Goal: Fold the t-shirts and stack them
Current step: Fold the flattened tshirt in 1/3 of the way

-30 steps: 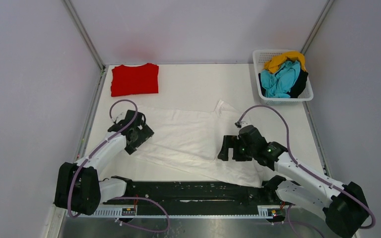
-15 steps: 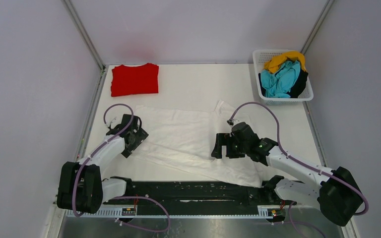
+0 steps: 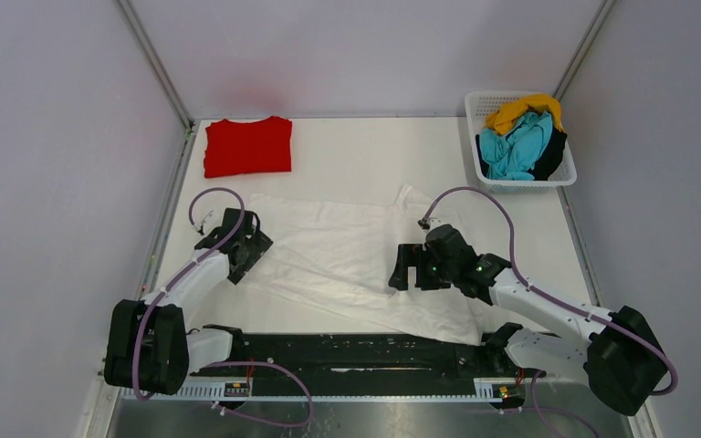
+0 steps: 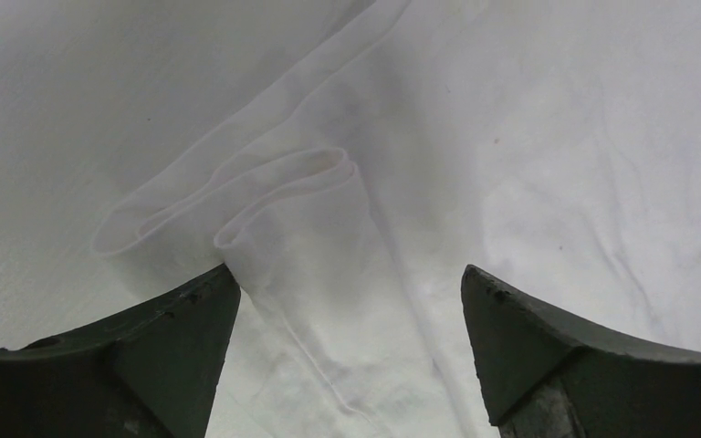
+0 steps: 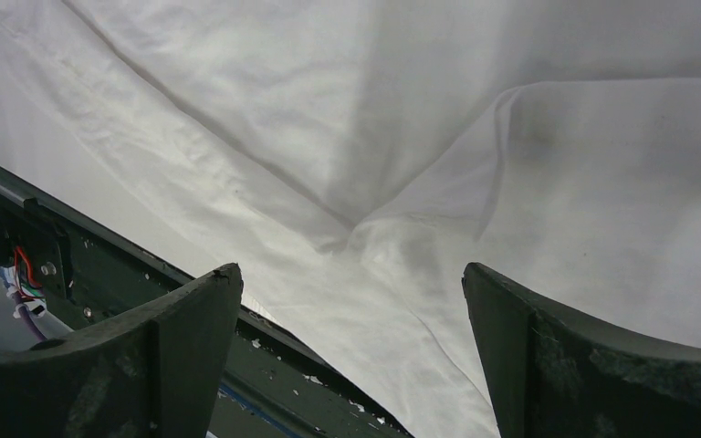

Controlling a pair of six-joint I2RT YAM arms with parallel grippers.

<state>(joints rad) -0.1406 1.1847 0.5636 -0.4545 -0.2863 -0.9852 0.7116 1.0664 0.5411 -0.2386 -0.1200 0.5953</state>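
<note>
We judge the task about one shirt in: the red shirt (image 3: 247,146) lies folded flat at the upper left of the table (image 3: 356,155), with nothing stacked on it. The white shirt (image 3: 347,255) is spread across the middle of the top view, not yet folded. Its cloth is thin and wrinkled, with a corner turned up at its upper edge and a small rolled fold (image 4: 283,196) at its left edge. Our left gripper (image 3: 257,245) hovers over that fold, fingers apart and empty. Our right gripper (image 3: 402,269) hangs over the shirt's lower right part, fingers likewise apart, holding nothing. In the basket (image 3: 475,105) at the upper right, a teal shirt (image 3: 516,146), a yellow shirt (image 3: 520,111) and a black shirt (image 3: 555,153) sit bunched in a heap. We reckon the white shirt has yet to be folded and laid on the red, then those three after it.
</note>
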